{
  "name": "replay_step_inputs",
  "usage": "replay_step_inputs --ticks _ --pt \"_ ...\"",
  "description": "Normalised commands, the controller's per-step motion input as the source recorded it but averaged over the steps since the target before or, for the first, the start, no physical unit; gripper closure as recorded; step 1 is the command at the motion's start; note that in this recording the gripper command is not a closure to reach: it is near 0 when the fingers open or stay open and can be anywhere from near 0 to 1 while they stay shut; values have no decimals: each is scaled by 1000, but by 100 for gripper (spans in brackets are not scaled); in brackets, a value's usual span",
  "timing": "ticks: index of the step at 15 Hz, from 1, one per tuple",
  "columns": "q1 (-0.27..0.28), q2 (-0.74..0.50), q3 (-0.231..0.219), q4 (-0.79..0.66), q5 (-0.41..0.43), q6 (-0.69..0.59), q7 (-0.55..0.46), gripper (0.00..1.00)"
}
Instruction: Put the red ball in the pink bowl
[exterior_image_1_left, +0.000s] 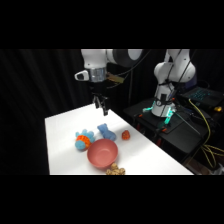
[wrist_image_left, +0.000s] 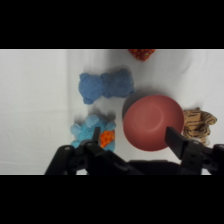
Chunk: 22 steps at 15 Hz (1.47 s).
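Hovering my gripper (exterior_image_1_left: 101, 106) above the table (exterior_image_1_left: 60, 135), I am holding its fingers spread and empty; the ball (exterior_image_1_left: 126, 135) is lying apart from the bowl (exterior_image_1_left: 103, 153)

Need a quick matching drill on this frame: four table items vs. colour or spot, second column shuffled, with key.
Things:
1. red ball
2. pink bowl
3. blue plush toy with orange spots
4. hand

Descriptions:
A. largest item, empty, near the table's front edge
B. hanging above the table, not touching any toy
C. small, lying alone toward the table's right edge
D. light blue, just left of the bowl in the side view

Pairs: 1-C, 2-A, 3-D, 4-B
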Motion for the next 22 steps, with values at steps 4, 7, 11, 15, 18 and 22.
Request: replay_step_inputs --ticks 4,7,11,15,18,22 --pt "-15 52 9 72 -44 -1 52 0" --pt "-9 -10 1 -6 -98 106 144 0" --pt "4 -170 5 -329 -69 297 211 0" --pt "5 -245 15 -511 45 374 165 0" --pt "25 -200 37 -451 109 340 100 0" --pt "45 -110 63 -332 183 301 7 0"
